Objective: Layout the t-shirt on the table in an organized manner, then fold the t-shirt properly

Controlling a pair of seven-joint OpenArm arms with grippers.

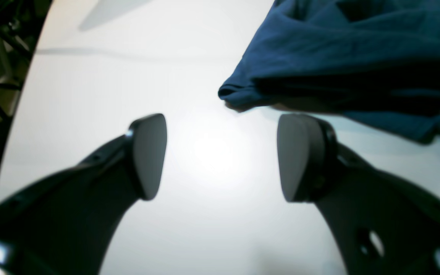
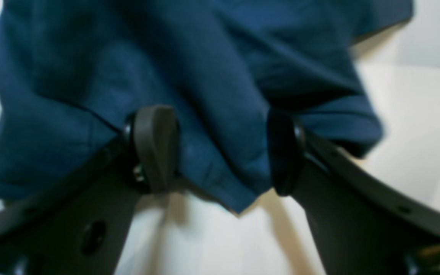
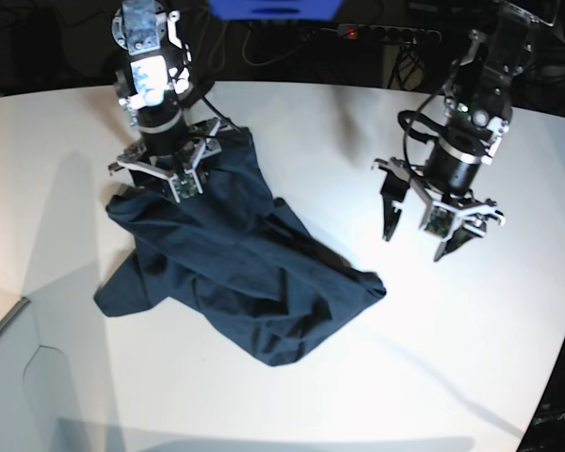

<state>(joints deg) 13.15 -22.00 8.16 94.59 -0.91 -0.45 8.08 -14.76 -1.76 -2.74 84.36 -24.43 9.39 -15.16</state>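
Base view: shirt [image 3: 235, 273] is a crumpled heap on the table [image 3: 471, 358], centre-left of frame; collar and label not findable, sleeves hard to sort out from the folds. Its top edge is hidden under the right gripper [image 3: 165, 174], upper left of frame, which hovers above the cloth. Right wrist view is blurry: jaws well apart, a fold of hem hanging between the pads [image 2: 155, 147]; can't tell if either pad touches it, nothing looks pinched. Left gripper [image 3: 433, 221], right of frame, is over bare table, apart from the shirt's nearest corner. Left wrist view: jaws wide open, empty, shirt edge [image 1: 243, 93] just above the pads in frame, the rest cut off at upper right
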